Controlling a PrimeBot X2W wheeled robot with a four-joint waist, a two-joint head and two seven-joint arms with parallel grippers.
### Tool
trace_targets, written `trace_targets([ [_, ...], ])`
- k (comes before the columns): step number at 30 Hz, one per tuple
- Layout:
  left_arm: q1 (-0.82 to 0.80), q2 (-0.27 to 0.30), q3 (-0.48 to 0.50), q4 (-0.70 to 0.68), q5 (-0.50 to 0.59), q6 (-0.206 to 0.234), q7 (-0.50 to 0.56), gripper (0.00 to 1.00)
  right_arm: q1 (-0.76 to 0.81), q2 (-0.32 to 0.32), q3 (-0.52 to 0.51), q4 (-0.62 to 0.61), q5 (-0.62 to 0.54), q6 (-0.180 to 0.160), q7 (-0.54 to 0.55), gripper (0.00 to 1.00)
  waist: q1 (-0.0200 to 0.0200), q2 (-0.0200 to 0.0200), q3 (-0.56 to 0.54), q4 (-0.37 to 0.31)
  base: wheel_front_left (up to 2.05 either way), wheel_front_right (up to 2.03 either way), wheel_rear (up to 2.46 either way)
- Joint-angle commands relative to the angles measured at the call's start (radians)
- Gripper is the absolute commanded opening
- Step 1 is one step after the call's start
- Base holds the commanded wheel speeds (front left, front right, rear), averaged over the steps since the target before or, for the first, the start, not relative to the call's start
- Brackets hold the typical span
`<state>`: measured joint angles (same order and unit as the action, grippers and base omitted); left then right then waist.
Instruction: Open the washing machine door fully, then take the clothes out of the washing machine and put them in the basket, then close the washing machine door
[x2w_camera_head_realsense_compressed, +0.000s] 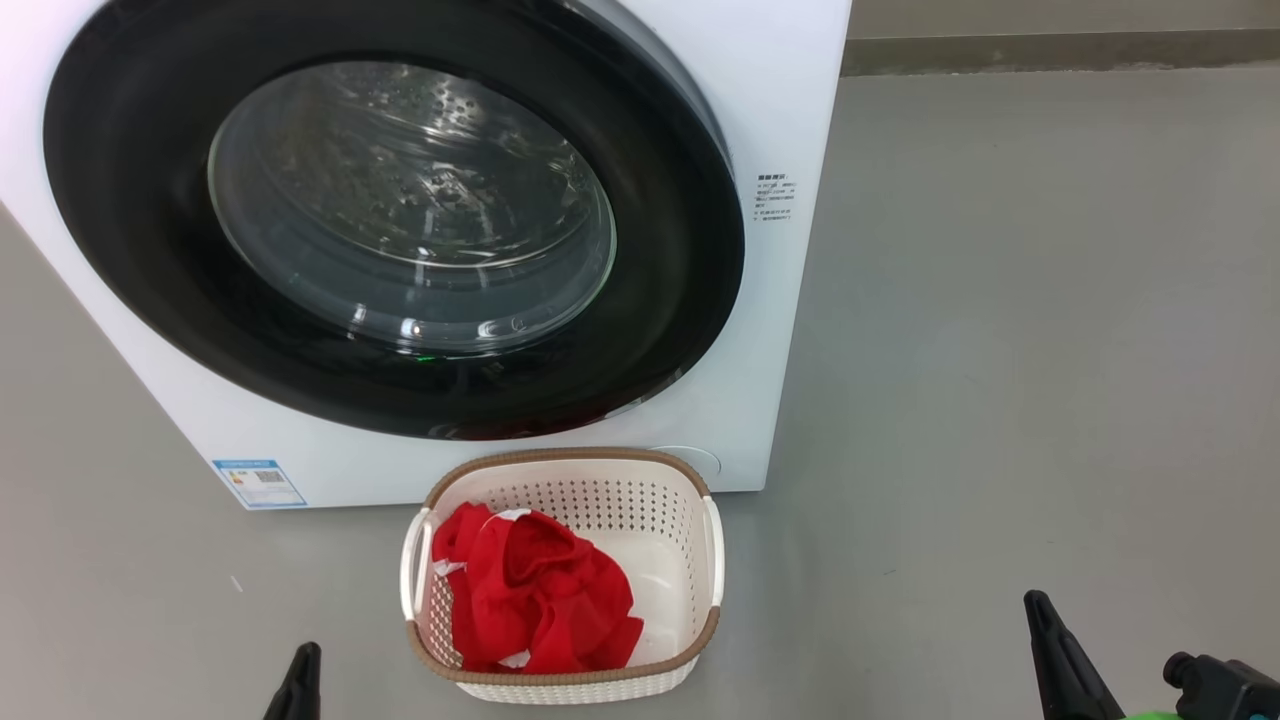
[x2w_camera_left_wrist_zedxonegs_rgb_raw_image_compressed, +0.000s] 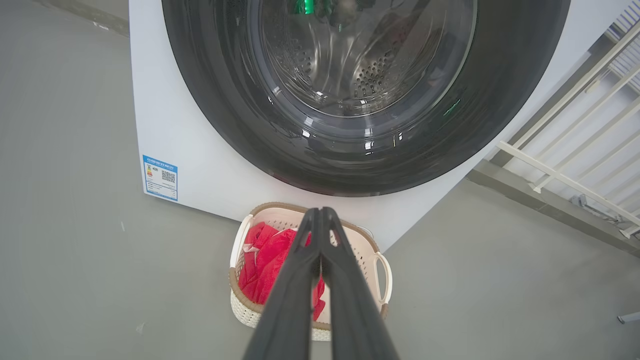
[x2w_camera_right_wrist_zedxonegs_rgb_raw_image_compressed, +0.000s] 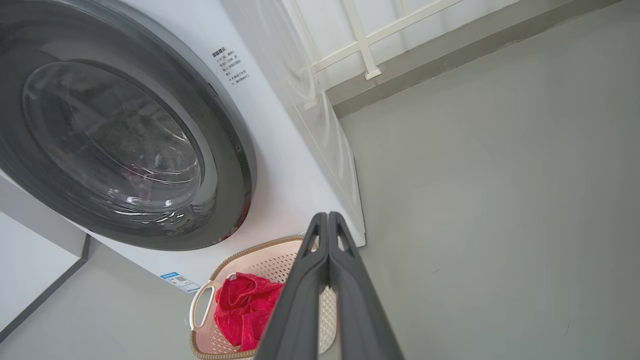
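Left gripper (x2w_camera_head_realsense_compressed: 305, 662) near clothes (x2w_camera_head_realsense_compressed: 535, 590) in basket (x2w_camera_head_realsense_compressed: 565, 457)

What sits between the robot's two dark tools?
In the head view, the basket, holding the red clothes, stands on the grey floor between the left tool and the right tool.

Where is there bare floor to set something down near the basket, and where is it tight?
The widest free patch is the grey floor right of the washing machine and basket. A second bare strip lies left of the basket, below the blue label. Inside the basket, the right side is bare and the clothes fill the left. It is crowded where the basket sits close to the machine front.
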<state>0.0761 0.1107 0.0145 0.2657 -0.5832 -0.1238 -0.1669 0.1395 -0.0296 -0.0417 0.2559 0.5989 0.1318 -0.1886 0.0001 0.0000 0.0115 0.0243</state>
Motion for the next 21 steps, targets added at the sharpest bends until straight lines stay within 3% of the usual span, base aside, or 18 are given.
trace_targets([
  [1,-0.037,0.009,0.019,-0.021,-0.018,-0.002,0.005,0.0,-0.037,-0.016,0.002,-0.023,0.023,0.0,0.004,0.0,-0.0001,0.0,0.0,0.0,0.0,0.0,0.0],
  [21,-0.067,-0.006,0.036,-0.021,-0.228,-0.003,0.063,0.0,-0.08,-0.025,-0.003,-0.021,0.238,0.0,0.058,0.0,-0.0001,0.0,-0.002,-0.005,0.0,0.0,0.0],
])
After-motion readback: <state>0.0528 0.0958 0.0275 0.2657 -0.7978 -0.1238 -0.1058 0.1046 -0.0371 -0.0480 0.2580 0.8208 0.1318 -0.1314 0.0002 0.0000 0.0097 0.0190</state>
